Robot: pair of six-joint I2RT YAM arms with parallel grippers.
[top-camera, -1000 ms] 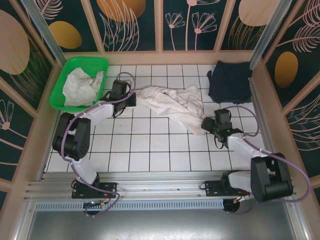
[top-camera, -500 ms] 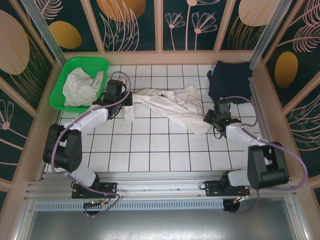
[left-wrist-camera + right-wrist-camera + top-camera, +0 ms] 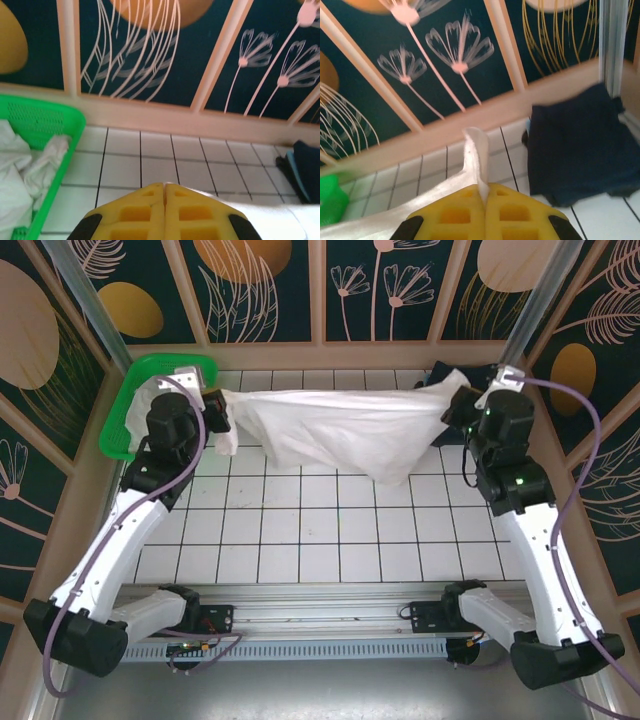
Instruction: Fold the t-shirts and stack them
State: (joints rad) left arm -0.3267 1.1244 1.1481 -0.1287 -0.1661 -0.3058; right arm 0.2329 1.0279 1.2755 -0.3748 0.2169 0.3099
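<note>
- Left fingers: pressed fully together, no gap at the yellow tips. They hold the left end of the white t-shirt, raised above the counter next to the green basket.
- Right fingers: also closed, pinching the right end of the same shirt. In the right wrist view a fold of white fabric stands up out of the seam between the tips.
- White t-shirt: stretched between the two arms across the far rows of tiles, near the back wall. The upper edge is almost straight and the middle sags into a point toward the right. A short flap hangs below the left grip.
- Navy t-shirt: lying in the far right corner of the counter. From above it is partly covered by the right arm and the white shirt's end.
- Green basket: far left corner, with crumpled white cloth inside.
</note>
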